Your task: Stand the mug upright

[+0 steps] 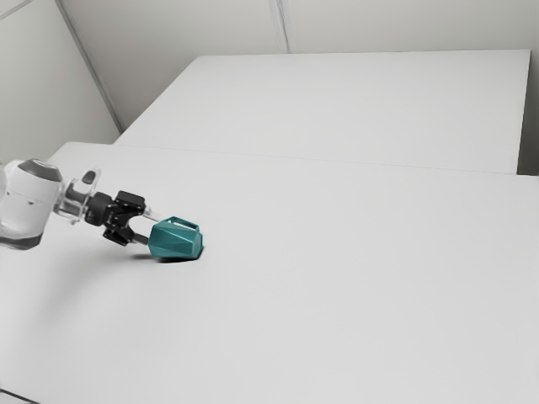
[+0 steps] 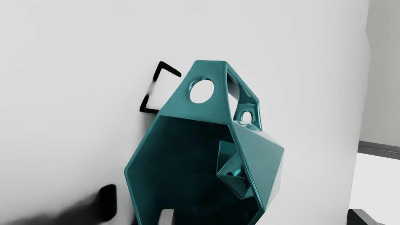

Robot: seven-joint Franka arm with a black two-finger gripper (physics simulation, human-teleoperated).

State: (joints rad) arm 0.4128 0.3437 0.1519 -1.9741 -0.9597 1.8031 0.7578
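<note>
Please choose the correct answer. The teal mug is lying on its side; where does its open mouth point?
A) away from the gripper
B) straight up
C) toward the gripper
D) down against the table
C: the wrist view looks through the mouth into the dark inside of the teal mug, so its opening is turned to the gripper.
</note>
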